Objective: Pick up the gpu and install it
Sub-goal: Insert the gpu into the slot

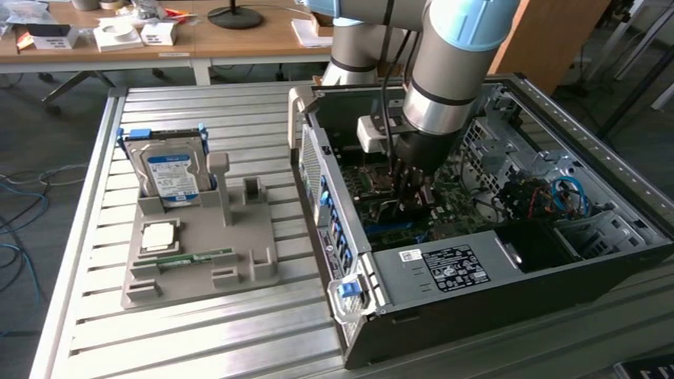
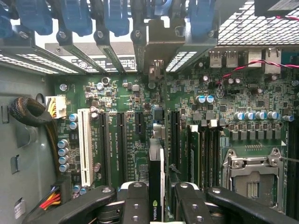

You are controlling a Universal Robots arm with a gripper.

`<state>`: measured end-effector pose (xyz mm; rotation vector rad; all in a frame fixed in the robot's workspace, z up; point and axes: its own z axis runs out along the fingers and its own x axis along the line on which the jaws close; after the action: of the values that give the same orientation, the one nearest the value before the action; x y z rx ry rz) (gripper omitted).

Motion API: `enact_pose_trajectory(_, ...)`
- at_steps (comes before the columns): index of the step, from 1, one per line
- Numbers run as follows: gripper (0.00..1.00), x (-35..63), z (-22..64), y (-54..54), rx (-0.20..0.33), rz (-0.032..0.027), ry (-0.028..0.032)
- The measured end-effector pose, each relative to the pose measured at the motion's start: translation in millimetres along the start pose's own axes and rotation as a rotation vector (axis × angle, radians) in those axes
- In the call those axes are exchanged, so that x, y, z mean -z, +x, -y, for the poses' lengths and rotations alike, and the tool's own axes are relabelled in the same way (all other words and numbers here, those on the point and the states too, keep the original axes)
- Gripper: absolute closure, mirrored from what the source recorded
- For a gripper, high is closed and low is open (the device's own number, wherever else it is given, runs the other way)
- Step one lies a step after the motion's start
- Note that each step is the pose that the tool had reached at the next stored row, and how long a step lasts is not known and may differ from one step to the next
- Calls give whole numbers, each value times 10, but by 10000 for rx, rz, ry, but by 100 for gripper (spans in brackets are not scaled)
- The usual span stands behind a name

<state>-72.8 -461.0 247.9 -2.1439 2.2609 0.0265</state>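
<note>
In the wrist view the gpu (image 2: 156,161) stands edge-on over the green motherboard (image 2: 126,93). It is a thin dark card with a logo near my fingers. Its silver end bracket (image 2: 161,44) reaches up to the row of rear slot openings. My gripper (image 2: 158,205) is shut on the card, one black finger (image 2: 135,203) on each side of it. I cannot tell whether the card's edge sits in a slot. In the exterior view my gripper (image 1: 411,188) is deep inside the open computer case (image 1: 453,268), pointing down at the motherboard.
A grey holder tray (image 1: 200,272) stands at the exterior view's left with a hard drive (image 1: 174,174), a square chip (image 1: 160,235) and a memory stick (image 1: 195,258). Inside the case are a white slot (image 2: 85,147), a processor socket (image 2: 252,172), a cable bundle (image 2: 28,112) and blue latches (image 2: 114,16).
</note>
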Motion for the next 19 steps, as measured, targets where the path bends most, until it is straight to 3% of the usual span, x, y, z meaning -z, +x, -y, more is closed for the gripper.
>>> enact_pose_trajectory(19,74,0,-13,1,29,0,2)
